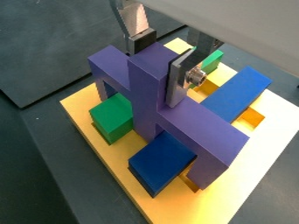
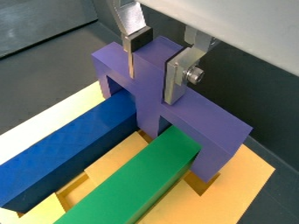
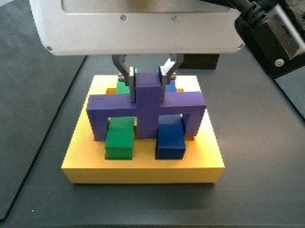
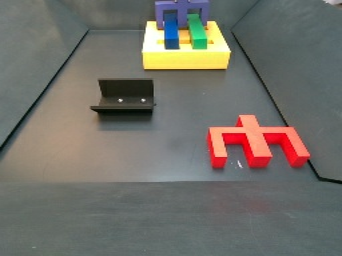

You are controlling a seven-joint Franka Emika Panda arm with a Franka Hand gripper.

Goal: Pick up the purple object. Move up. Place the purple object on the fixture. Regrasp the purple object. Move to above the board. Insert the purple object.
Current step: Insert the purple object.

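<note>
The gripper [image 1: 162,54] stands over the board [image 3: 143,164], its fingers [image 2: 176,77] closed narrowly on the upright stem of the purple object [image 1: 158,101]. That piece straddles the green bar [image 2: 135,188] and blue bar [image 2: 65,144]. In a side view the arm's housing hides the fingers' upper parts. Lower in a side view, the fixture [image 4: 124,97] sits left and the red piece [image 4: 254,141] right on the bench.

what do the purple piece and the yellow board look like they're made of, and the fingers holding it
The purple object, held by the hand over the board, looks like matte plastic, possibly printed: flat even colour, crisp edges, no glare. The board looks like the same matte plastic, in uniform yellow. The fingers look like brushed metal: silver plates with a dull sheen and a screw, with dark pads.
</note>
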